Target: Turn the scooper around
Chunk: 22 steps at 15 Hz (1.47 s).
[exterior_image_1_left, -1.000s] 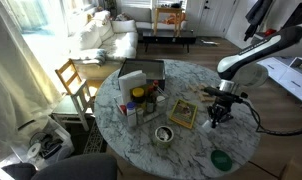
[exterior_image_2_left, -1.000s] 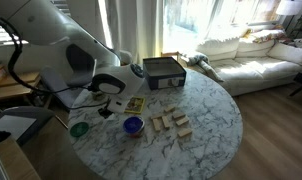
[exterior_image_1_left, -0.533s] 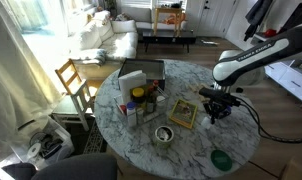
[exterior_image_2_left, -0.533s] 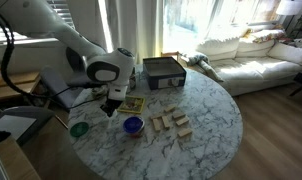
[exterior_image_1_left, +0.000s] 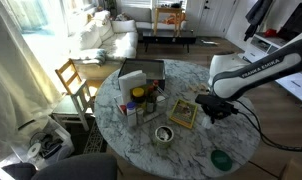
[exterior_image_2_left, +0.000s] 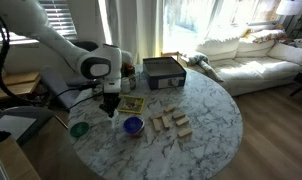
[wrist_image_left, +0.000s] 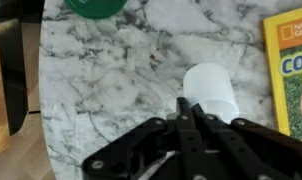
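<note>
ext cams roughly at right angles, share table (exterior_image_1_left: pixel 191 150), wrist top-down

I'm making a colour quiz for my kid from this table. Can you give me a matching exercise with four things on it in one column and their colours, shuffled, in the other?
Things:
1. tub
2. round dish
3. book
4. box

Colours:
A. yellow
B. dark
C. blue
D. green

Pairs: 1-C, 2-D, 3-A, 4-B

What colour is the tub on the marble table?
The tub is blue-purple; it shows best in an exterior view.
</note>
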Available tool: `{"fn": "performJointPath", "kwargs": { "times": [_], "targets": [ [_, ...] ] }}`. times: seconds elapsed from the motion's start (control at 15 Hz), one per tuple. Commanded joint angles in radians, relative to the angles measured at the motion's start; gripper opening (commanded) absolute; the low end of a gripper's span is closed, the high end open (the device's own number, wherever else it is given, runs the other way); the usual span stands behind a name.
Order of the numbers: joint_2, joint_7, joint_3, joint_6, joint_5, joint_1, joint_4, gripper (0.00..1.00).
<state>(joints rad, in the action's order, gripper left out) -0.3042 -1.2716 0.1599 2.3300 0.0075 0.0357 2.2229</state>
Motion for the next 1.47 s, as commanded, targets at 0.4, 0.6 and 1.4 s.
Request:
{"fn": "performJointPath", "kwargs": {
  "times": [0.4, 0.6, 1.4],
  "targets": [
    [0.109, -0.056, -0.011, 0.024, -0.107, 0.012, 0.08, 0.8],
    [0.148, -0.015, -0.022, 0.008, -0.091, -0.002, 0.089, 1.0],
    [0.294, 0.677, -0.077, -0.116, 0.081, -0.055, 0.115, 1.0]
  ]
}}
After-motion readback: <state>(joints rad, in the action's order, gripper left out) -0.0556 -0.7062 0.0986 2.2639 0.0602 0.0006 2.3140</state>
